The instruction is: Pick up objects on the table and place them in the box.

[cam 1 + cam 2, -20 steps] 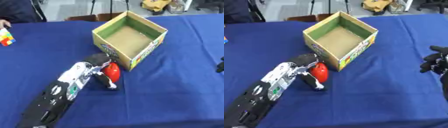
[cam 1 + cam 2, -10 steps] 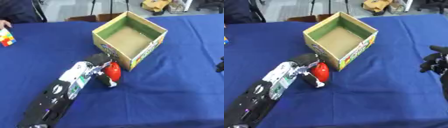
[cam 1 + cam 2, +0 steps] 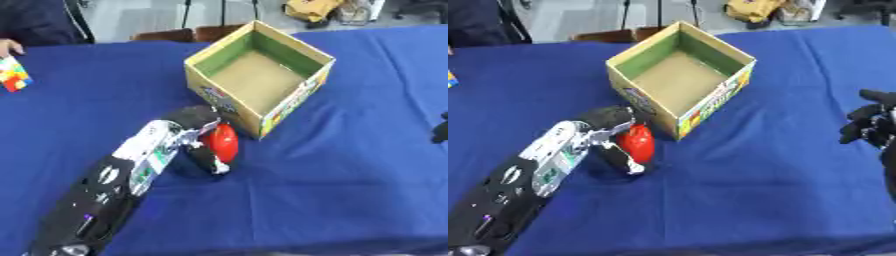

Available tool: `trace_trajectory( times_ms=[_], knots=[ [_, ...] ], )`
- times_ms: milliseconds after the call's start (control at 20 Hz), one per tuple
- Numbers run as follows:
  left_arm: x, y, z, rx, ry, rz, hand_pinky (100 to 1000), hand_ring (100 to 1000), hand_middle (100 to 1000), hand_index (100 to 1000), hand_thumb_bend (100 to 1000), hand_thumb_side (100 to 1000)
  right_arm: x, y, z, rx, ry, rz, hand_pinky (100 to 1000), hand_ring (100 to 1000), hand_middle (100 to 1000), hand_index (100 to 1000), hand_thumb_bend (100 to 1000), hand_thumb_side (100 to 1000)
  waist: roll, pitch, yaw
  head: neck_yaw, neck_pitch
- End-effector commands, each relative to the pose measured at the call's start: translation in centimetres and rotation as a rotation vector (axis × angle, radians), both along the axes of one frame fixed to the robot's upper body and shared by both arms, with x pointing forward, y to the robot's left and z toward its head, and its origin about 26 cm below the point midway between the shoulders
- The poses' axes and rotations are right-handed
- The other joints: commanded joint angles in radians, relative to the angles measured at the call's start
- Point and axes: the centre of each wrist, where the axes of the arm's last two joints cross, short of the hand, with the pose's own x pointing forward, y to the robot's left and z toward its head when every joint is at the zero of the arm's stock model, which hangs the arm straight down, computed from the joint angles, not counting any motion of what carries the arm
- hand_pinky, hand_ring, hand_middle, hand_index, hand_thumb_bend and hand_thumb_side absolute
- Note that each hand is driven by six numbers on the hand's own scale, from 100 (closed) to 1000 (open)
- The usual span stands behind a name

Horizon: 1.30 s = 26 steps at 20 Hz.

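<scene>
Little change over last second: left hand [image 3: 203,141] still wrapped on red object [image 3: 221,142], low over bench [image 3: 350,165] just beside box [image 3: 261,76], no clear lift. Box empty. Right hand [image 3: 870,127] idle at right edge, fingers curled, empty.

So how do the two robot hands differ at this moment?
The left robot hand is curled round a red object beside the box; the right robot hand holds nothing. The left is mid-table; the right sits at the right edge, far from the box. Both are mostly black.
</scene>
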Motion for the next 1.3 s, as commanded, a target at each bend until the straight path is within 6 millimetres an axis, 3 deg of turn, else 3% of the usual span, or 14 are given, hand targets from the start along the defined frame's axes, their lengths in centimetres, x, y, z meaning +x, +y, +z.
trace_trajectory(
  times_ms=[50,300,600,900,1300],
  knots=[
    [0.1,1.2,4.0,0.058,-0.066,-0.055,389,367,527,787,147,341,-0.2,-0.3,0.8,-0.022,-0.021,-0.008,442,493,524,794,100,847,-0.003,-0.018,-0.001,-0.007,0.005],
    [-1.1,3.1,9.5,0.086,-0.137,-0.072,390,356,525,785,167,350,-0.1,-0.1,0.9,-0.022,-0.022,0.000,442,493,524,794,100,847,-0.001,-0.017,-0.018,0.005,-0.001],
    [-1.6,3.4,13.1,-0.007,-0.166,-0.043,393,340,522,783,167,352,0.0,0.0,0.9,-0.021,-0.023,0.013,442,493,524,794,100,848,0.001,-0.015,-0.038,0.018,-0.009],
    [0.8,3.2,13.0,-0.075,-0.190,0.043,397,330,521,773,153,347,0.1,0.4,1.0,-0.025,-0.025,0.040,441,491,523,794,100,851,0.005,-0.007,-0.072,0.045,-0.026],
    [4.3,3.2,11.5,-0.101,-0.247,0.140,406,333,526,775,156,351,0.5,1.1,1.3,-0.049,-0.034,0.111,439,490,522,796,100,858,0.017,0.018,-0.157,0.082,-0.065]
  ],
)
